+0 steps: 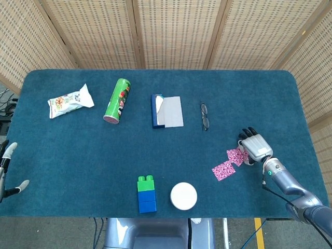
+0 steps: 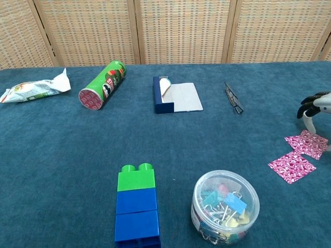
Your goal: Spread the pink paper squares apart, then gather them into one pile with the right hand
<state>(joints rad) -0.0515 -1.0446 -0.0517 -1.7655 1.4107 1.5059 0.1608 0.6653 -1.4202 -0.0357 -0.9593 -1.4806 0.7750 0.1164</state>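
Observation:
Two groups of pink patterned paper squares lie at the right of the blue table. One single square (image 1: 223, 170) (image 2: 291, 167) lies nearer the front. A small overlapping stack (image 1: 236, 155) (image 2: 307, 144) lies just behind it, partly under my right hand (image 1: 255, 147) (image 2: 316, 106). That hand rests fingers-down on the stack's right part, fingers spread, holding nothing. My left hand (image 1: 7, 168) hangs off the table's left edge, fingers apart and empty, seen only in the head view.
A clear tub of binder clips (image 2: 225, 206) and a green-and-blue block tower (image 2: 136, 206) stand near the front. A green can (image 1: 117, 100), a snack bag (image 1: 69, 101), a blue notebook (image 1: 166, 111) and glasses (image 1: 204, 115) lie further back.

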